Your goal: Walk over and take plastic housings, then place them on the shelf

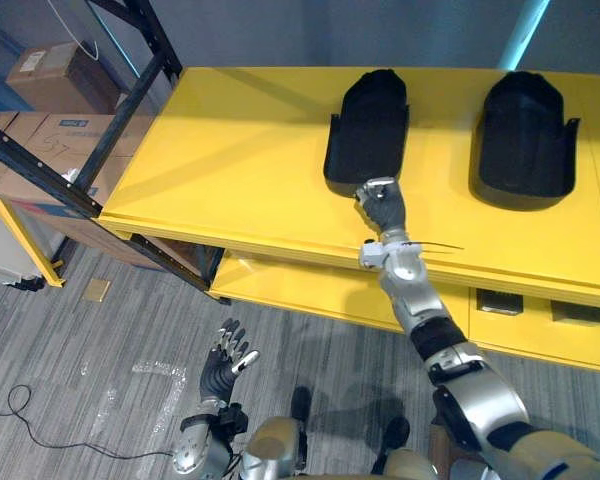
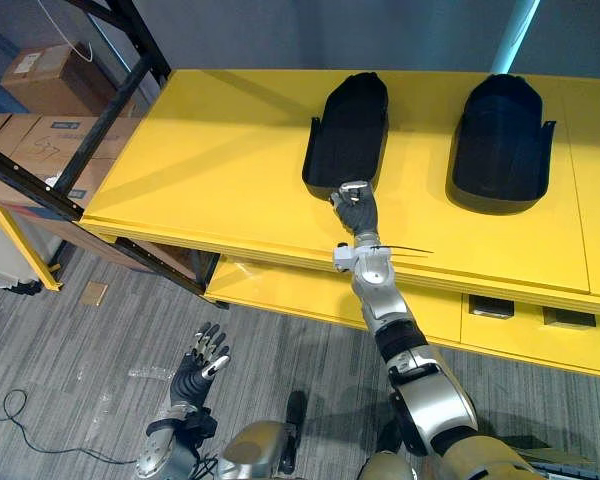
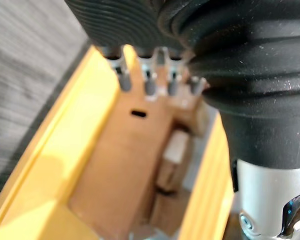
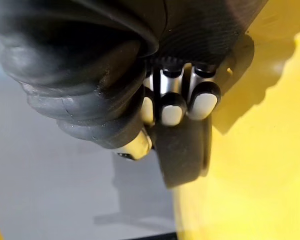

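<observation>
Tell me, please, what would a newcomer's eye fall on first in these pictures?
First come the two black plastic housings, the left housing and the right housing, lying side by side on the bright yellow shelf. Next is the right hand, stretched out to the near end of the left housing. The left hand hangs low over the grey floor, its fingers spread open.

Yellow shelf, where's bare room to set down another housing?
The widest free patch on the yellow shelf lies between the black frame and the left housing. A narrower strip runs between it and the right housing. Crowded at the left housing's near end, where the right hand grips.
</observation>
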Tool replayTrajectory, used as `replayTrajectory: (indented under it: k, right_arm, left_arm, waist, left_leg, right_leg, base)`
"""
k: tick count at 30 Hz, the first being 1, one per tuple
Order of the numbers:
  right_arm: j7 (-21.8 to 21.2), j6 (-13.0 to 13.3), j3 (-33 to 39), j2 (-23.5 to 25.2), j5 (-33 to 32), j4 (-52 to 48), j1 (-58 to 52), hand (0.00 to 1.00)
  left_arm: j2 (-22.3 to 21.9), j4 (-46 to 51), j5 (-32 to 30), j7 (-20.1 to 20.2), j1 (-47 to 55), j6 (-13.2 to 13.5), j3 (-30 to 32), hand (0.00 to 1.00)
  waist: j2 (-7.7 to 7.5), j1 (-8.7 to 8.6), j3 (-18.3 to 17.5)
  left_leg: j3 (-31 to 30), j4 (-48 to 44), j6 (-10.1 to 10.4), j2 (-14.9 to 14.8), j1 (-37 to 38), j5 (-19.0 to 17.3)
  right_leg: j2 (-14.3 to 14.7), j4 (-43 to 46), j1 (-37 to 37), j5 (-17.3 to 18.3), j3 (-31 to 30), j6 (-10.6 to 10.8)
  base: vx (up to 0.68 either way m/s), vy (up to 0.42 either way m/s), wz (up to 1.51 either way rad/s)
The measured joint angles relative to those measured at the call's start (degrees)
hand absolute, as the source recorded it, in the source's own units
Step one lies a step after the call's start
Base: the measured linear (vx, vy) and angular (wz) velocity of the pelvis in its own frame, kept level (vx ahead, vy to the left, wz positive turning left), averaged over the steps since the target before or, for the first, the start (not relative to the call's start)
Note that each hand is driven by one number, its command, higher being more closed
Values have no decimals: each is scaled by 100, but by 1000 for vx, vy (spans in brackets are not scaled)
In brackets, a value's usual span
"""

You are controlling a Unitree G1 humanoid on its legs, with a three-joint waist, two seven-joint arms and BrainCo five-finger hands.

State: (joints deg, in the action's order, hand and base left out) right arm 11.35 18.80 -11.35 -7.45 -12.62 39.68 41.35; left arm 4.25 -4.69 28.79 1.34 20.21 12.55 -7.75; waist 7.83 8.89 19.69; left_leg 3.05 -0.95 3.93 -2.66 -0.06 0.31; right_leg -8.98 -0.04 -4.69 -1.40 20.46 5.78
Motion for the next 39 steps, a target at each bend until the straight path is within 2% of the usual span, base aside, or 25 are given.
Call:
replayTrajectory:
  k: [7, 10, 12, 14, 15, 19, 20, 21, 24, 27, 28, 31, 34, 36, 37, 39]
  right_arm:
    - [-5, 31, -15, 5, 1, 0, 10, 100]
    - [-3, 116, -46, 42, 2, -134, 1, 100]
    - [9, 119, -116, 93, 6, -674, -174, 100]
    - [24, 164, -245, 178, 58, -1691, -606, 100]
    - [19, 165, -337, 233, 180, -2248, -911, 0]
    - [-96, 116, -765, 377, 313, -3610, -1728, 0]
    - [-163, 105, -777, 376, 314, -4007, -2003, 0]
    - [-195, 91, -743, 361, 330, -4327, -2250, 0]
    - [-253, 23, -404, 284, 429, -4954, -2946, 0]
    - [-144, -147, 59, 199, 424, -5244, -3689, 0]
    - [-107, -158, 163, 200, 402, -5276, -3869, 0]
    - [160, -216, 580, 241, 212, -5287, -4784, 0]
    - [386, -266, 1171, 277, 308, -5288, -5950, 0]
    - [392, -268, 1362, 269, 499, -5288, -6251, 0]
    - [359, -269, 1498, 197, 649, -5302, -6520, 0]
    - [301, -266, 1527, 111, 651, -5355, -6601, 0]
  left_arm:
    - [-2, 0, -1, 0, 1, 43, -54, 0]
    - [-1, 0, -2, 1, 1, 172, -98, 0]
    - [-2, 0, -4, 5, 0, 195, -116, 0]
    - [-8, 1, -5, 11, 2, 197, -113, 0]
    - [-8, 1, -14, 12, 11, 197, -105, 0]
    - [-5, 8, -47, 34, 62, 198, -6, 0]
    - [-4, 8, -62, 33, 64, 199, 7, 0]
    - [2, 5, -91, 33, 53, 198, 5, 0]
    - [5, 0, -299, 29, -23, 198, -35, 0]
    - [17, -98, -518, 17, -148, 195, -83, 0]
    - [18, -127, -521, 4, -173, 189, -125, 0]
    - [-3, -148, -694, -2, -189, 166, -240, 0]
    - [7, -227, -717, 5, -154, 74, -262, 0]
    - [43, -271, -695, 8, -188, 60, -277, 0]
    - [117, -322, -644, 10, -230, 46, -341, 0]
    - [175, -337, -612, 9, -257, -19, -454, 0]
  waist:
    - [1, 0, 0]
    - [0, -8, 0]
    - [-1, -19, 1]
    - [-9, -54, -2]
    - [-28, -78, -1]
    - [-273, -269, -106]
    - [-414, -336, -187]
    - [-563, -381, -275]
    - [-860, -542, -475]
    - [-1003, -697, -605]
    - [-1001, -717, -626]
    - [-894, -943, -803]
    - [-730, -1294, -914]
    - [-711, -1381, -924]
    - [-693, -1499, -935]
    - [-683, -1604, -942]
  left_leg:
    - [-1, 2, 15, -30, -2, 9]
    - [30, 33, 29, -49, -1, 19]
    - [53, 51, 32, -58, 8, 19]
    - [81, 84, 32, -58, 44, 17]
    - [115, 138, 32, -59, 120, 16]
    - [415, 257, 49, -84, 294, -49]
    - [544, 250, 54, -97, 313, -94]
    - [670, 244, 59, -114, 346, -137]
    - [995, 231, 78, -156, 517, -270]
    - [1393, 110, 99, -209, 697, -461]
    - [1506, 49, 106, -225, 721, -525]
    - [2000, -197, 93, -302, 827, -756]
    - [2494, -461, 127, -405, 906, -1021]
    - [2621, -523, 127, -424, 894, -1065]
    - [2847, -585, 143, -463, 891, -1126]
    - [2897, -803, 111, -483, 781, -1232]
  right_leg:
    - [-4, 192, 85, 117, -7, -15]
    - [6, 231, 138, 134, -36, -20]
    - [14, 223, 150, 133, -53, -20]
    - [19, 194, 142, 129, -87, -18]
    - [27, 154, 106, 117, -142, -6]
    - [76, -36, 56, 36, -370, 19]
    - [101, -135, 56, -16, -485, 21]
    - [125, -209, 64, -52, -596, 28]
    - [174, -242, 65, -68, -895, 39]
    - [228, -245, 81, -92, -1301, 73]
    - [241, -245, 87, -96, -1387, 78]
    - [320, -274, 176, -225, -1815, 116]
    - [417, -295, 275, -288, -2250, 122]
    - [435, -369, 309, -344, -2359, 103]
    - [523, -439, 431, -426, -2579, 93]
    - [596, -447, 576, -483, -2780, 72]
  base:
    - [0, 0, 0]
    - [-6, -6, -4]
    - [3, -9, -6]
    - [29, -6, -10]
    - [48, 1, -21]
    - [39, 5, -34]
    - [57, 5, -50]
    - [58, 5, -52]
    - [59, 14, -54]
    - [44, 23, -70]
    - [29, 33, -81]
    - [21, 29, -89]
    - [-29, 9, -79]
    - [-79, -30, -58]
    - [-126, -63, -70]
    - [-135, -72, -76]
